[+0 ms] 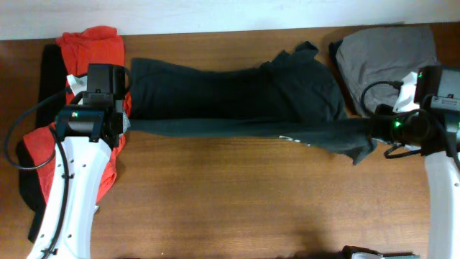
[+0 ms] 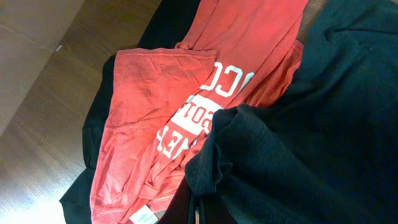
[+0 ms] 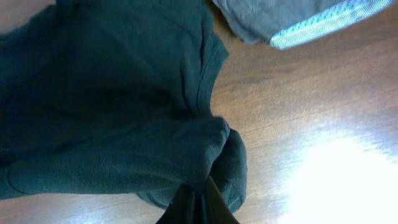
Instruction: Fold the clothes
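The dark-green T-shirt (image 1: 237, 90) lies across the upper middle of the overhead view. Its lower edge is drawn into a taut band running from the left gripper (image 1: 125, 121) at centre left to the right gripper (image 1: 374, 131) at centre right. A trace of white lettering (image 1: 291, 137) shows on that band, right of centre.

At the bottom centre of its wrist view, the left gripper (image 2: 198, 210) has its fingers closed tight on a bunched fold of the dark shirt (image 2: 298, 143). The right gripper (image 3: 198, 204), at the bottom of its own view, is likewise pinched together on a gathered corner of the shirt (image 3: 106, 112), well above the wooden table (image 3: 298, 124).

The red T-shirt (image 1: 97, 44) sits in the upper left of the overhead view, partly under the left arm and touching the dark shirt's left end. In the left wrist view its white print (image 2: 199, 118) is at centre, and the dark shirt overlaps its right side. A black garment (image 1: 49, 65) lies beneath the red one and shows along the far left edge.

A grey garment (image 1: 388, 54) fills the upper right corner, just beside the dark shirt's right end; whether the two touch I cannot tell. Its pale ribbed hem (image 3: 323, 20) shows at the top right of the right wrist view. A black cable (image 1: 13, 144) loops out at the left edge beside the left arm.
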Robot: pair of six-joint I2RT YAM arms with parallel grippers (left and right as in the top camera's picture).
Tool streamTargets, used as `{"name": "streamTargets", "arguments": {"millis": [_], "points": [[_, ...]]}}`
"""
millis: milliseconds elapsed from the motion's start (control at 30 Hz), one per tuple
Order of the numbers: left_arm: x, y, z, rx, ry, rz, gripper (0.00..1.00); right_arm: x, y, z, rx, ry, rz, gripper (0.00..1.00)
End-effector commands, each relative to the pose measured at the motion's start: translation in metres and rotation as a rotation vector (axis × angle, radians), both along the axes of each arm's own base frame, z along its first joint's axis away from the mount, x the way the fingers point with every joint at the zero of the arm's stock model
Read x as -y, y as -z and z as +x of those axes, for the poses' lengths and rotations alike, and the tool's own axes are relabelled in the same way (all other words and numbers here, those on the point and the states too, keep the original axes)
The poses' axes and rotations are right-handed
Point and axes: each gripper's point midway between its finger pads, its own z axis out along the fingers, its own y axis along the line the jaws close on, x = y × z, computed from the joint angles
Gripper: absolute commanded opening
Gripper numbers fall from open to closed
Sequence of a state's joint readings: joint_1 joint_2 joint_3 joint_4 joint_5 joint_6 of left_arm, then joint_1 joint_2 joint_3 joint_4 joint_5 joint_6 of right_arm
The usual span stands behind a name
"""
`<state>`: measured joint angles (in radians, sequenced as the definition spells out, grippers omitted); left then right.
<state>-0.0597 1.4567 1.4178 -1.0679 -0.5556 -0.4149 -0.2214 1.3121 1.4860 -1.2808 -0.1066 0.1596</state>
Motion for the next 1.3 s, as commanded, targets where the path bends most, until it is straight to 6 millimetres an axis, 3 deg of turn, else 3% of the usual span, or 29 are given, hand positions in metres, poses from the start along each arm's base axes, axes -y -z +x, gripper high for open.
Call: {"name": "streamTargets", "arguments": {"millis": [0,200,400,600,900,1033,1267], "points": [[-0.007,-0.015,0.000,0.035,-0.016,0.038,0.01,0.005,-0.016,0.000,0.039,-0.020,-0.044,0.04],[-0.008,-0.028,-0.006,0.066,-0.004,0.046,0.01,0.004,-0.014,-0.006,0.013,-0.036,-0.046,0.04],[-0.008,-0.041,-0.028,0.070,0.000,0.039,0.01,0.002,-0.007,-0.023,-0.056,-0.041,-0.039,0.04],[-0.007,-0.028,-0.053,-0.054,0.008,0.032,0.01,-0.002,0.000,-0.042,-0.137,-0.041,-0.022,0.04],[-0.007,-0.018,-0.077,-0.171,0.014,0.027,0.01,-0.005,0.006,-0.063,-0.226,-0.027,-0.005,0.04],[-0.006,-0.021,-0.066,-0.123,0.013,0.025,0.01,-0.002,0.006,-0.048,-0.185,-0.023,-0.013,0.04],[-0.004,-0.015,-0.019,-0.020,0.012,0.021,0.01,0.001,0.023,-0.004,-0.156,-0.040,0.018,0.04]]}}
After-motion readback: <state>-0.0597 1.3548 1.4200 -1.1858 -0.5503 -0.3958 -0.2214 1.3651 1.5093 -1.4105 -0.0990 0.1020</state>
